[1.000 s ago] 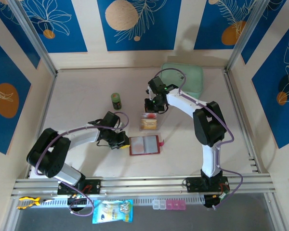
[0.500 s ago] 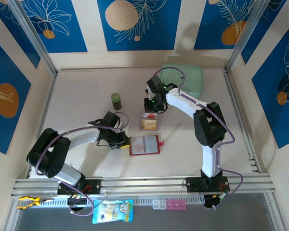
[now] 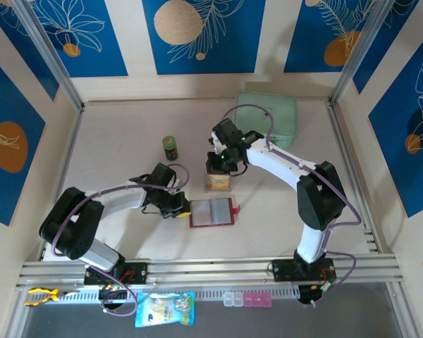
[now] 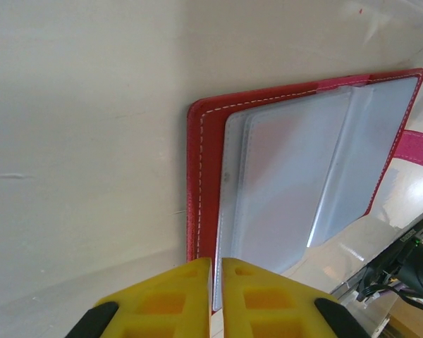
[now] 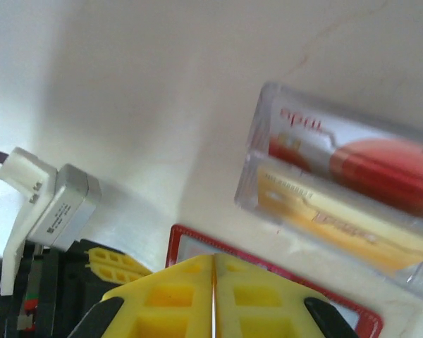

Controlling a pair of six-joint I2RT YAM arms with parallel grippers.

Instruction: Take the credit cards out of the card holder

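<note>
- Two hands, both drawn narrow. Left hand (image 4: pixel 216 267): the yellow fingers (image 4: pixel 169 299) are pressed to a thin slit. The left edge of the card holder (image 4: pixel 296 176) runs into that slit, so the hand pinches the holder, low against the table (image 3: pixel 120 141).
- Right hand (image 5: pixel 213 266): fingers fully together, nothing between them. In the overhead view it hangs over the far end of the credit cards (image 5: pixel 338 201). Whether it touches them cannot be told.
- Card holder: red with a stitched border, lying open and flat on the table near its middle. Greyish clear sleeves face up, overlapping one another. A pink snap tab (image 4: pixel 419 146) sticks out on the side away from the left hand.
- Credit cards: two, lying on the table outside the card holder, just beyond its far edge and apart from it. One is pale with red marks, the other tan-orange. They lie long edge to long edge, with a clear glossy margin around the pair.
- Green can (image 3: pixel 170 147): small and upright, on the table left of the cards and well apart from them.
- Mint-green case (image 3: pixel 268 116): at the far side of the table, behind the right arm.
- Snack bag (image 3: pixel 165 308): blue and yellow, lying below the front rail, with a row of small clear and pink boxes (image 3: pixel 248 301) to its right.
</note>
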